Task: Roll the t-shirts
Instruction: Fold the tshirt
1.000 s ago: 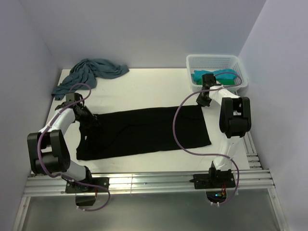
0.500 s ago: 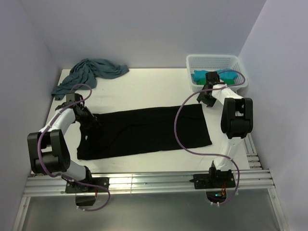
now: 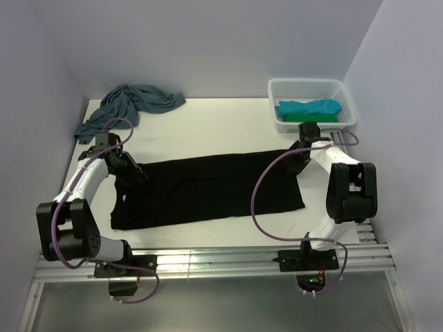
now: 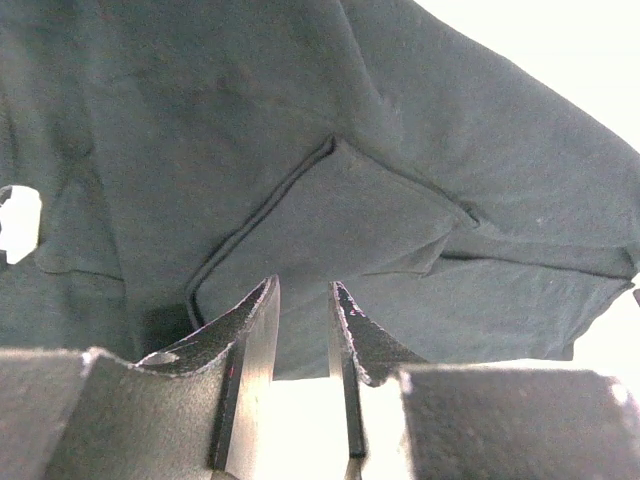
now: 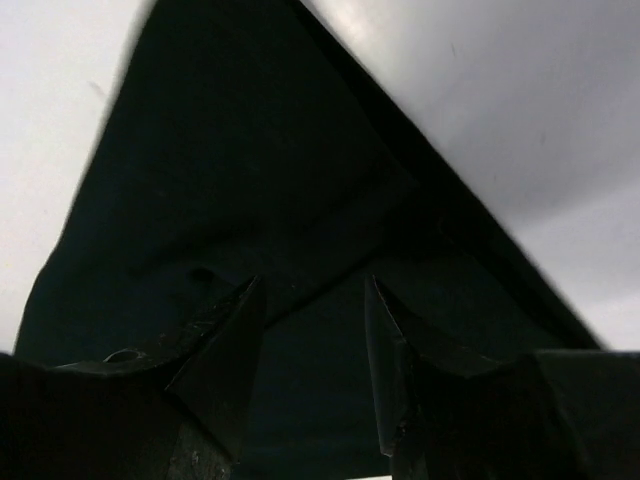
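The left gripper (image 4: 302,290) hangs low over the left end of the black t-shirt (image 3: 208,190). Its jaws stand slightly parted with nothing between them, just short of a folded-in sleeve flap. The right gripper (image 5: 312,285) sits above the far right corner of that shirt, jaws spread and released, with only dark cloth beneath them.

The black t-shirt lies flat on the white worktop (image 3: 208,131) as a long band folded lengthwise. It is smooth along its far edge and lumpier at the left end, where the sleeve tucks in.

Beyond its left end, a dusty-blue t-shirt (image 3: 131,104) lies crumpled near the far left corner. Beyond its right end stands a white mesh basket (image 3: 304,83) holding a bunched turquoise t-shirt (image 3: 308,108).
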`<control>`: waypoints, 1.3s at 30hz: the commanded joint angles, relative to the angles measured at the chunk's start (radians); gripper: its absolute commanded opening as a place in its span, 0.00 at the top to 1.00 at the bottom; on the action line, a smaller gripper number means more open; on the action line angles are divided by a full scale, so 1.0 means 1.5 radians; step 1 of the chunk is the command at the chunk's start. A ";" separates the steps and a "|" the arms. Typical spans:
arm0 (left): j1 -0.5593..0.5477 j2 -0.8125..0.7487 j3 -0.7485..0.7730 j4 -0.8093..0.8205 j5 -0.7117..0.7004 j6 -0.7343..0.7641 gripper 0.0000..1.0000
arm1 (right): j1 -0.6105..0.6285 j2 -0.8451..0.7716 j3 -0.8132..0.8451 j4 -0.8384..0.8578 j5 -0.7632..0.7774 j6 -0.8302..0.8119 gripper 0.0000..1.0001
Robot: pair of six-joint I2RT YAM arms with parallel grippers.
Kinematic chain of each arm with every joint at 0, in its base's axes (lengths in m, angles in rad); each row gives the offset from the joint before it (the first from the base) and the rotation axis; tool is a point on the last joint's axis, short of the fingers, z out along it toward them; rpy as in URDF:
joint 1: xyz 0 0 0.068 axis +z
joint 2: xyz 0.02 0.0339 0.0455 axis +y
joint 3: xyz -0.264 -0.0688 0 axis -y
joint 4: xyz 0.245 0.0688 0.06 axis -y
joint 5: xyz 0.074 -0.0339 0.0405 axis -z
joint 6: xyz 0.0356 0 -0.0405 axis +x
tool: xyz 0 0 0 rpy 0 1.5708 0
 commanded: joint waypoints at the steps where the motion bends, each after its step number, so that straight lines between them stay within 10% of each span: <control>1: -0.008 -0.001 -0.007 -0.005 0.014 -0.012 0.68 | 0.000 -0.012 -0.026 0.041 -0.034 0.096 0.48; 21: -0.007 0.028 -0.008 -0.003 0.009 -0.002 0.68 | -0.005 0.018 -0.048 0.082 0.039 0.224 0.56; 31: -0.007 0.045 0.009 -0.011 0.001 0.008 0.68 | -0.016 0.020 -0.054 0.072 0.073 0.230 0.93; 39: -0.007 0.056 0.013 -0.007 0.000 0.014 0.68 | -0.039 0.001 -0.030 0.041 0.106 0.196 1.00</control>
